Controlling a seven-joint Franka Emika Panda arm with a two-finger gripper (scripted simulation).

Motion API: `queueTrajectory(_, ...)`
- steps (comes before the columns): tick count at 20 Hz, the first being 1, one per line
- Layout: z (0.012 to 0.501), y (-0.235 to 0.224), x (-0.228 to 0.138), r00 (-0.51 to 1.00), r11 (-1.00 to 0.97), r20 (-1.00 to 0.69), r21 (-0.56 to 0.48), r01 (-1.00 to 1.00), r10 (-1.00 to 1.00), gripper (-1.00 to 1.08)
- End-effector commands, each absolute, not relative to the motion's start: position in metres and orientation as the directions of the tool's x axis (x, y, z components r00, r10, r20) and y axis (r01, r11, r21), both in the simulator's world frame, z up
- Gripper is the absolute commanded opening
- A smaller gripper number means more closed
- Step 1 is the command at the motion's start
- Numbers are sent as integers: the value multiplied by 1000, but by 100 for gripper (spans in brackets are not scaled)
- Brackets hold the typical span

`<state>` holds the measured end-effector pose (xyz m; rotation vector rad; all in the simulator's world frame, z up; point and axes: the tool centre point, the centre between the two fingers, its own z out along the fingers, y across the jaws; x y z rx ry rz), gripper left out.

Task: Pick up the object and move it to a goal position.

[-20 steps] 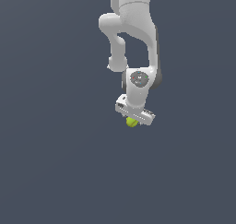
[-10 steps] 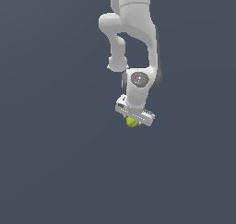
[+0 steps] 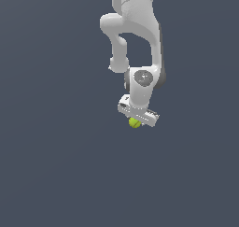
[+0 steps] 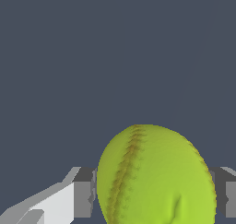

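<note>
So right now the ball (image 3: 134, 123) is sitting tucked under the white gripper (image 3: 137, 120) at the end of the arm (image 3: 135, 30), and in the wrist view the jaws are pressing in on it from both sides. You can see a grey finger pad (image 4: 84, 192) touching one flank of the ball (image 4: 156, 177) and another pad butting up against the opposite flank, so I'm reading that as clamped on, not just hovering around it. The stitched seam is running up the face nearest the camera.

Everything around it is just flat dark grey (image 3: 56, 174), and I honestly can't tell from either view whether the ball is hanging in the air or resting on that surface. No goal marker is showing up anywhere either.

My take on doing this bit well: it's a round thing pinched between two flat pads, so it's going to want to squirt out if the squeeze is off-centre. I'd be keeping the pinch right across the widest part, keeping the grip steady, and carrying it smoothly with no jerky wrist twists. Slow and level beats fast here, since a ball that slips is going to roll away.
</note>
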<state>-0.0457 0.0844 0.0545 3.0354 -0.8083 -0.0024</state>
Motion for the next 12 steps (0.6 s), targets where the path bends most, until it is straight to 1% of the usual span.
queueTrajectory(1,66,89,-43,868,-868,1,-1,-497,-497,-100)
queueTrajectory(6,99,103,-38,868,-868,1,0,-497,-497,-100)
queueTrajectory(12,154,126,-29,867,-867,1,0,-498,-498,-100)
